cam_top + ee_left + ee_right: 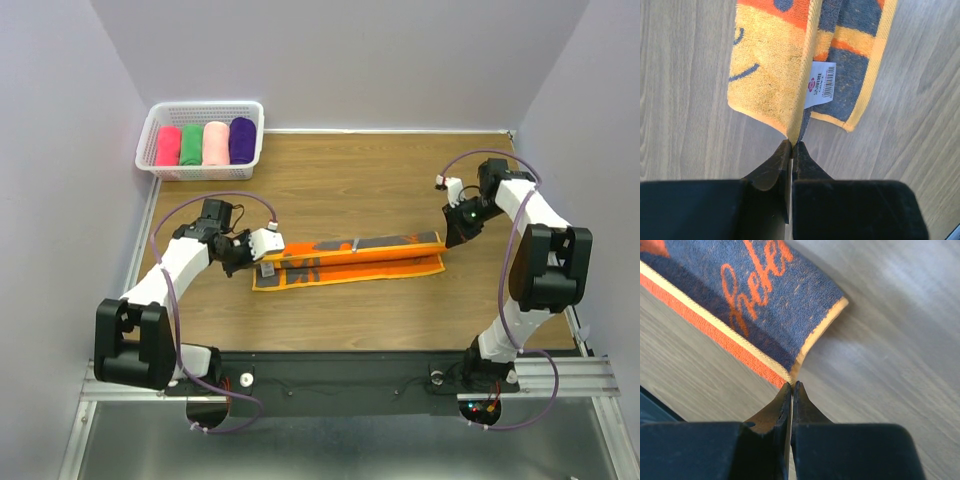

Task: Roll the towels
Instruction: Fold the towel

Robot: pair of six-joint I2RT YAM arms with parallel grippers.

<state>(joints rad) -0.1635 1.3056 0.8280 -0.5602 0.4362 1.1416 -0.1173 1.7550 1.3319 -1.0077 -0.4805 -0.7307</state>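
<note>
Wood-grain laminate covers the tabletop [380,170], which is closed in by plain pale walls [350,60] at the back and on both sides. A black rail [340,365] runs along the near edge, where the two arms are fixed. In the far left corner stands a white plastic basket [205,105] with openwork sides. Four rolled towels lie in it side by side: a hot-pink roll [168,146], a green roll [192,145], a pale pink roll [216,143] and a purple roll [242,140]. The basket is well apart from the right arm. The orange towel [340,272] lies in the middle of the tabletop as a long narrow strip running left to right, with one long edge lifted and turned over the rest. The left pincer [791,145] is clamped on the corner at the left end of this towel, its two black fingers pressed together on the cloth. Just beside that corner a white label [820,85] with a barcode hangs from the hem. The right pincer [791,385] is closed in the same way on the corner at the right end, where the cloth shows orange lettering [755,285] on a dark blue ground. Purple cables [200,200] loop above each arm.
</note>
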